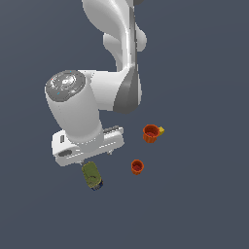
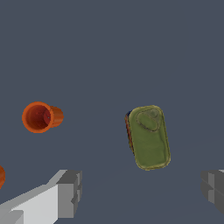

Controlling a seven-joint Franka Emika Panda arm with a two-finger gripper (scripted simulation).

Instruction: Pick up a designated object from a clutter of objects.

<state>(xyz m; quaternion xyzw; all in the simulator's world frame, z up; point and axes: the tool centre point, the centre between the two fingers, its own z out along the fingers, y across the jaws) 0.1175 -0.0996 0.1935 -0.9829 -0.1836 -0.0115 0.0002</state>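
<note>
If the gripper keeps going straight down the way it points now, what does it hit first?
Most likely the olive-green can: in the wrist view it lies between the open fingers of the gripper, near the middle of the gap from side to side. Both orange cups sit well off that line. Depth is unclear.

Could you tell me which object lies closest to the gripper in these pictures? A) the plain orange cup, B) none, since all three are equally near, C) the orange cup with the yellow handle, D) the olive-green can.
D: in the wrist view the olive-green can lies between the open gripper fingers, untouched, while the plain orange cup sits off to one side.
</note>
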